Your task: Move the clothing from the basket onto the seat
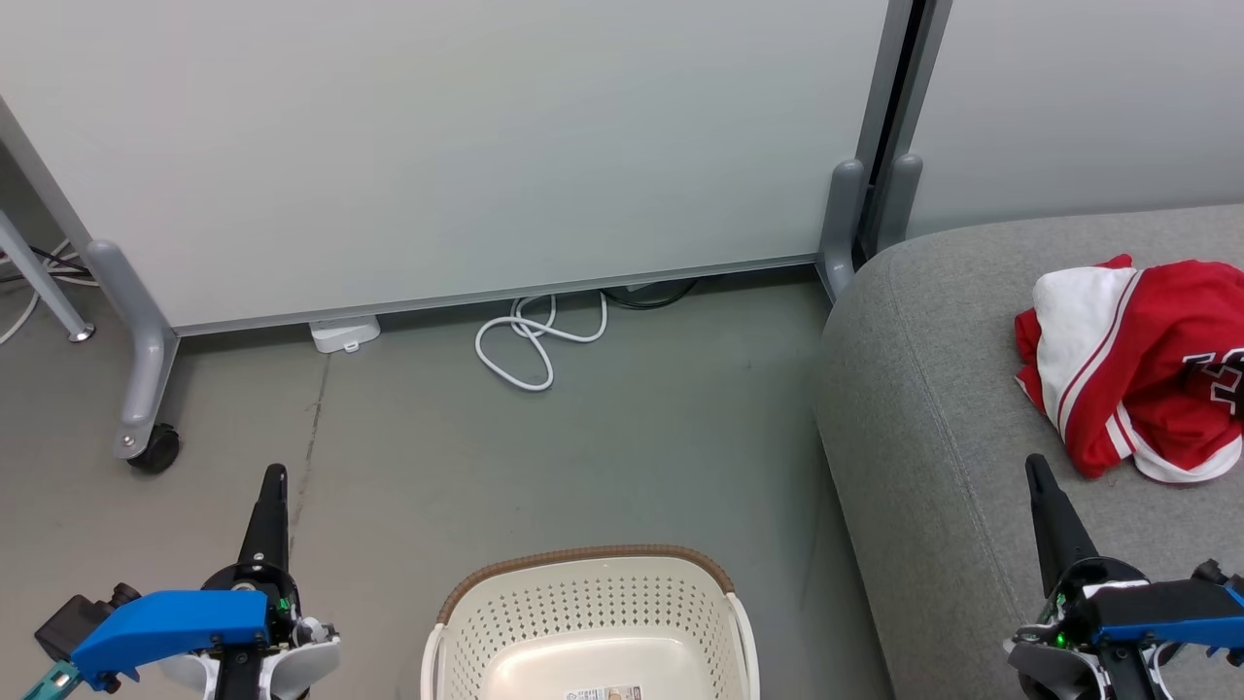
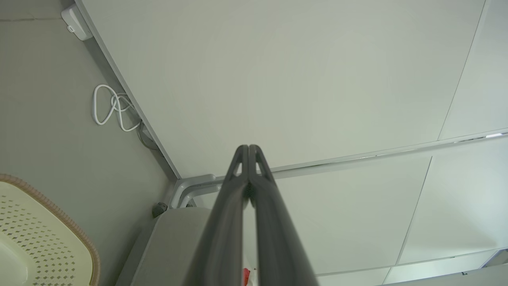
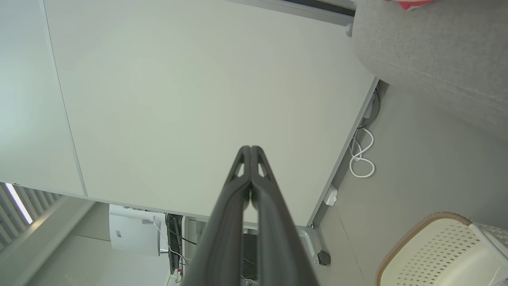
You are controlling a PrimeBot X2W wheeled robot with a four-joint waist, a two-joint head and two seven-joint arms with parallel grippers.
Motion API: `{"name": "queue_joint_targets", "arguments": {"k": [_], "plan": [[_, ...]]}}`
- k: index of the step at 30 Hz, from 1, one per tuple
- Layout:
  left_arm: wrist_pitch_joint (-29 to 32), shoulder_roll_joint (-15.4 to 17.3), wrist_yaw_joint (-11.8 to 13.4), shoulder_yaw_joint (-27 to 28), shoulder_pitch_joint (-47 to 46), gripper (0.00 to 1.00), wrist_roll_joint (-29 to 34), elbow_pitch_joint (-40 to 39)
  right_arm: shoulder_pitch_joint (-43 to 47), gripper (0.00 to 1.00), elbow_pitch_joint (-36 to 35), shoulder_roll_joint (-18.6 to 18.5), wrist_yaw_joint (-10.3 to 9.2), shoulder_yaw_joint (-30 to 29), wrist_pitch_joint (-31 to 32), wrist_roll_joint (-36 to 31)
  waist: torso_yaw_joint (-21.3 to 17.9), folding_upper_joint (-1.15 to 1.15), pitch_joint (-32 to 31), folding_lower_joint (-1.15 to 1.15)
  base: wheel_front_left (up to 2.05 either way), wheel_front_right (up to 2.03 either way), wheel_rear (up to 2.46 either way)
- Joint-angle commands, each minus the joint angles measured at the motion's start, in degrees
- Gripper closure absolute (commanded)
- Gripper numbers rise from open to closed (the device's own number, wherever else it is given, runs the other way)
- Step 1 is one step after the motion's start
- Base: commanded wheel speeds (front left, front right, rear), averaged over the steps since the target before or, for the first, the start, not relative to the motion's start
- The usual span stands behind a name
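Head view: clothing [image 1: 1137, 360] on seat [image 1: 933, 389], 1 o'clock off R gripper [image 1: 1036, 469], nearer than L gripper [image 1: 275, 476]; both pinched closed, holding nothing.

Open floor [image 1: 622, 457] runs from the basket [image 1: 583, 556] at 6 o'clock up to the panel [image 1: 437, 146] at 12, with a cable [image 1: 530, 345] coiled near the panel's foot. The seat [image 1: 933, 418] walls off 3 o'clock, clothing [image 1: 1137, 360] lying on its top at 2; a strip of floor parts seat and basket. A castered leg [image 1: 146, 389] stands at 9
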Motion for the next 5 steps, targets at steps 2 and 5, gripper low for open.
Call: {"name": "queue_joint_targets", "arguments": {"k": [2, 5], "plan": [[0.56, -0.04, -0.37, 0.54, -1.14, 1.0, -1.77, -0.35, -1.29, 1.0, -0.02, -0.36, 0.02, -0.22, 0.54, 2.02, -0.07, 0.0, 0.07, 0.0, 0.0, 0.0, 0.0], [0.94, -0.13, -0.47, 0.81, -1.26, 1.0, -3.08, -0.33, -1.27, 1.0, 0.09, -0.37, 0.03, -0.26, 1.01, 3.34, -0.14, 0.0, 0.15, 0.0, 0.0, 0.0, 0.0]]}}
